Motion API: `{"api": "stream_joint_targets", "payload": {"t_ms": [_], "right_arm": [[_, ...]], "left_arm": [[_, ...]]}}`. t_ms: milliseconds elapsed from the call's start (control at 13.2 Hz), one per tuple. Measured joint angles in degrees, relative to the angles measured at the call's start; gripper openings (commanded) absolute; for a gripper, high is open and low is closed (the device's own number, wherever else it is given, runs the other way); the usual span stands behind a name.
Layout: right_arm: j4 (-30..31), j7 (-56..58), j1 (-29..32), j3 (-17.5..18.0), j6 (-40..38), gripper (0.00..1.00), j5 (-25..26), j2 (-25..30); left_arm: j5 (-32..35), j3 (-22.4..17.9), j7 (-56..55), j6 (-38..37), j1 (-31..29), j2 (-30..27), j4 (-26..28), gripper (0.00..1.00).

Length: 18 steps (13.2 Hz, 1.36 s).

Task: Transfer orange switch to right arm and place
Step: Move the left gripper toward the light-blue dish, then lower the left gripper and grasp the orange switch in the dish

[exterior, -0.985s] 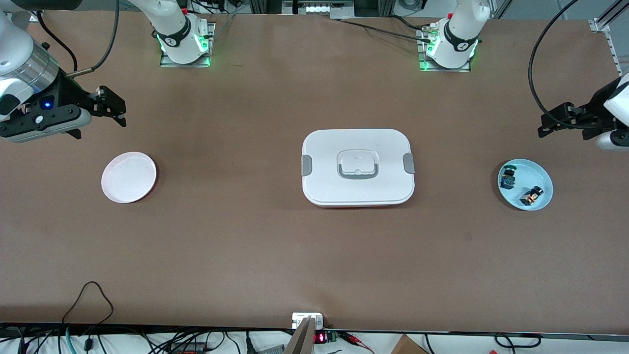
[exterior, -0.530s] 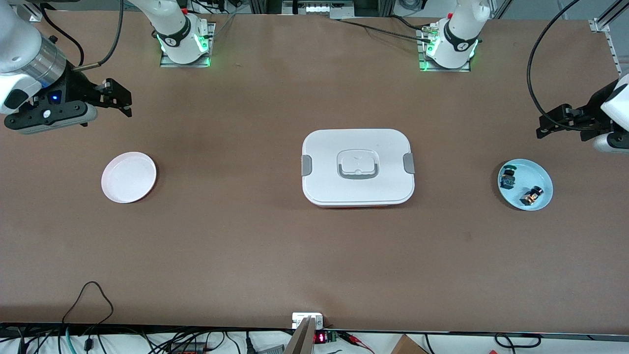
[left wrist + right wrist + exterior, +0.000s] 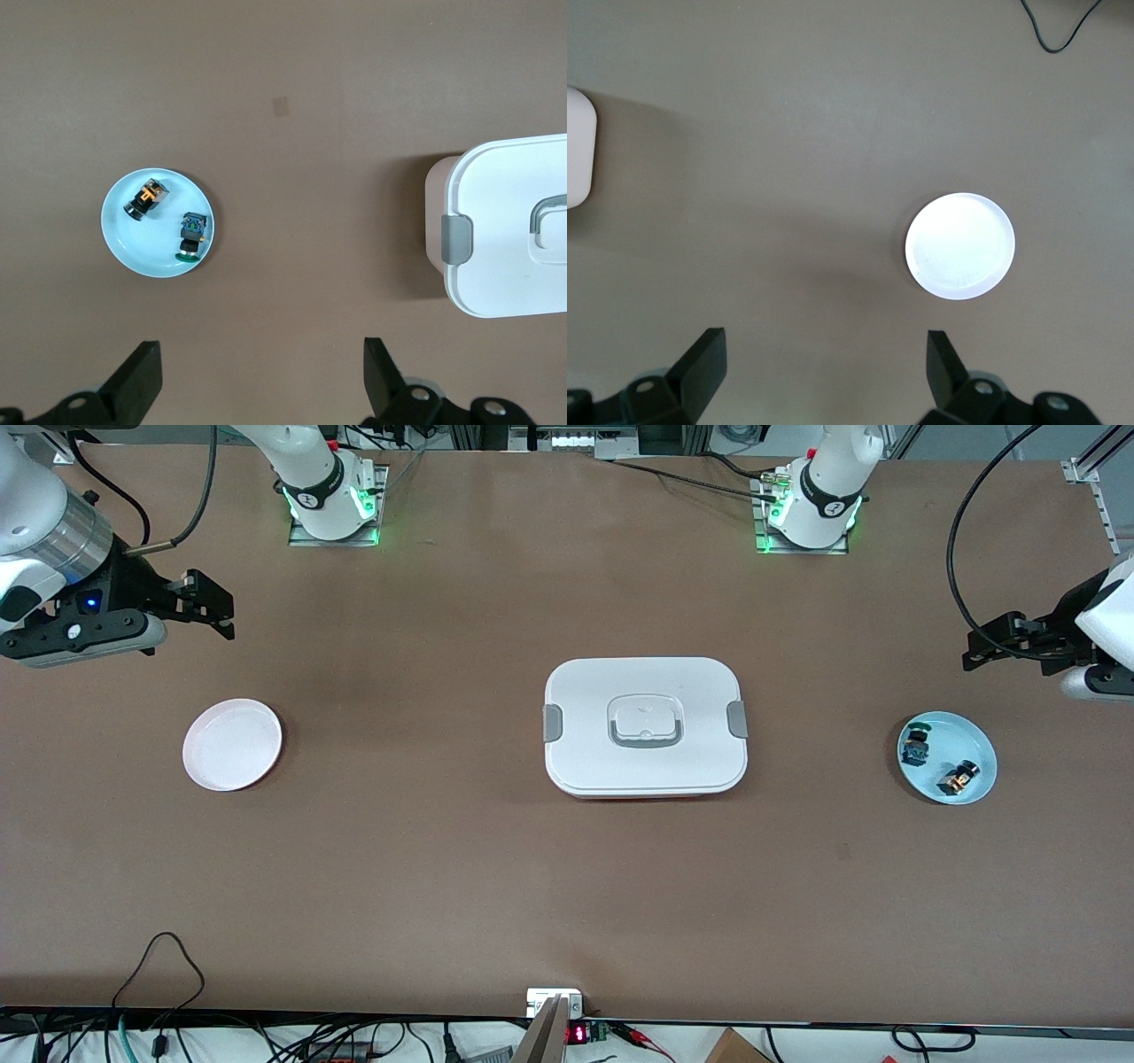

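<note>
The orange switch (image 3: 956, 779), black with an orange-copper body, lies on a light blue plate (image 3: 953, 735) toward the left arm's end of the table. It also shows in the left wrist view (image 3: 146, 197) on that plate (image 3: 146, 251). My left gripper (image 3: 980, 646) is open and empty, up in the air over bare table beside the plate; in its wrist view the gripper (image 3: 261, 363) is apart from the plate. My right gripper (image 3: 215, 607) is open and empty over bare table near a white plate (image 3: 232, 744), as the right wrist view (image 3: 824, 350) shows too.
A small blue-and-green part (image 3: 914, 748) lies on the same light blue plate, also in the left wrist view (image 3: 190, 235). A white lidded box (image 3: 645, 726) sits mid-table. The white plate (image 3: 959, 245) holds nothing. Cables lie at the table's near edge.
The right gripper has shifted a little toward the robots' bases and the table's middle. The left gripper has drifted slightly toward the middle. Nothing on the table has moved.
</note>
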<state>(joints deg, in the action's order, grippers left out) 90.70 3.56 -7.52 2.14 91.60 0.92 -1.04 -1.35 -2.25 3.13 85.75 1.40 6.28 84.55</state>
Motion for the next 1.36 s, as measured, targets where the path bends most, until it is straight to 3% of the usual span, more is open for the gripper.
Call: {"api": "stream_joint_targets", "payload": {"t_ms": [530, 985, 1364], "right_arm": [[0.0, 0.0, 0.0, -0.01, 0.4, 1.0, 0.0, 0.0], [0.0, 0.0, 0.01, -0.01, 0.45, 1.0, 0.0, -0.02], [0.01, 0.0, 0.01, -0.02, 0.47, 1.0, 0.0, -0.08]], "left_arm": [[3.6, -0.75, -0.66, 1.37, -2.02, 5.44, 0.12, 1.0], [5.58, -2.15, -17.81, 8.42, -11.28, 13.49, 0.66, 1.0], [5.73, -1.73, -24.81, 19.23, -13.64, 22.2, 4.03, 1.0]]}}
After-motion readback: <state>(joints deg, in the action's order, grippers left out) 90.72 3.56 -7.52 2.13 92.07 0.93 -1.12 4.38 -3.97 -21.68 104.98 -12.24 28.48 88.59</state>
